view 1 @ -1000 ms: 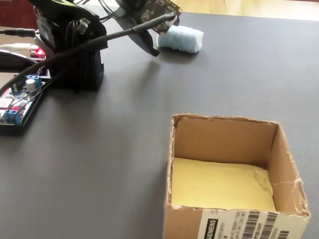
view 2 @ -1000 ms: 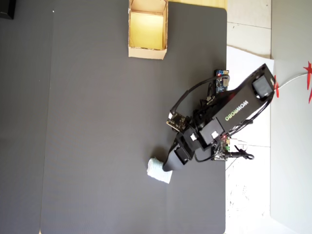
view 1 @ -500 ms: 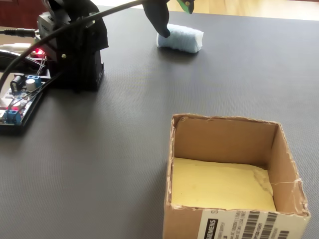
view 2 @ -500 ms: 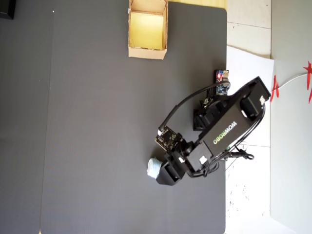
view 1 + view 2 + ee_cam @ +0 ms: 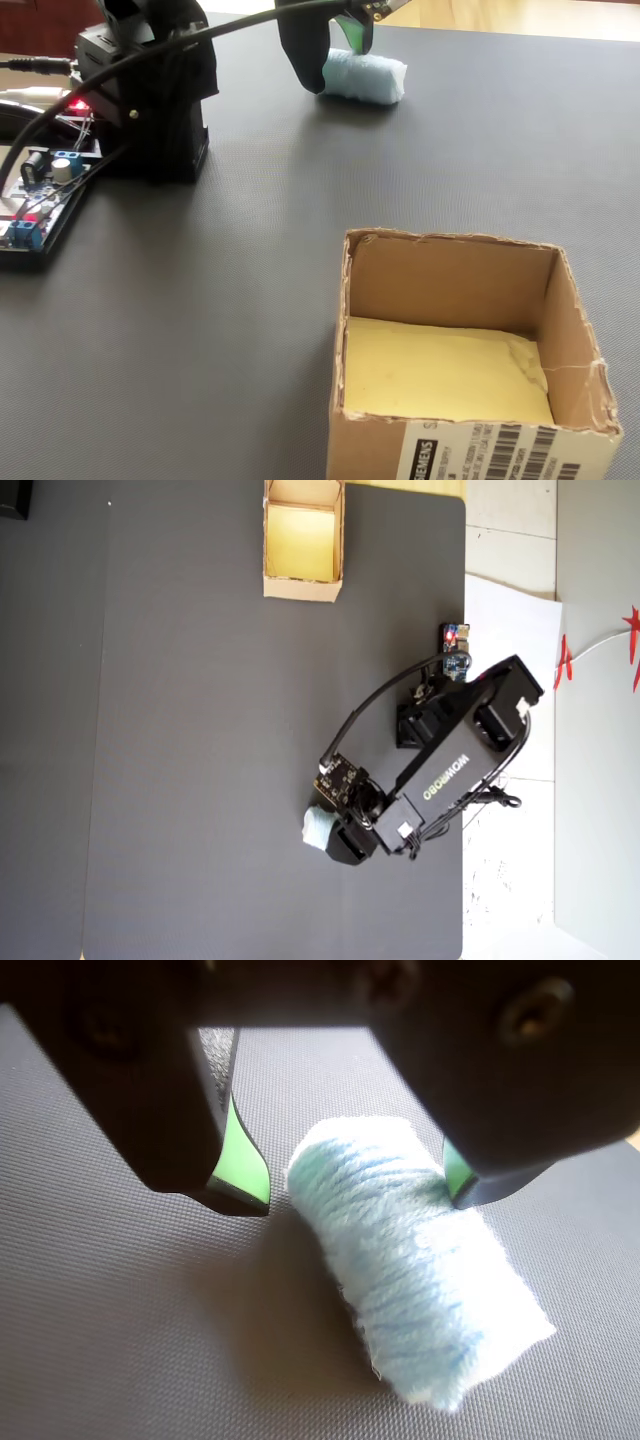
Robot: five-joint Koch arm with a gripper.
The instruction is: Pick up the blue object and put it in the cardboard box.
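A: Which step is this?
B: The grasp. In the wrist view the gripper (image 5: 350, 1185) is spread, left jaw clear of the blue object (image 5: 420, 1270), right jaw at its flank; it lies on the mat, unlifted.
A: Next?
B: Closing, I'd judge, then carrying it to the cardboard box (image 5: 455, 350), well apart.
A: Its long axis?
B: Upper left to lower right, crosswise between the jaws.

Fuzzy cloth-like blue object (image 5: 420, 1270), matt mat (image 5: 120, 1310)

The cardboard box (image 5: 303, 540) sits at the bench's (image 5: 200, 780) top edge; the arm (image 5: 440, 775) partly covers the blue object (image 5: 315, 827) at the lower middle.
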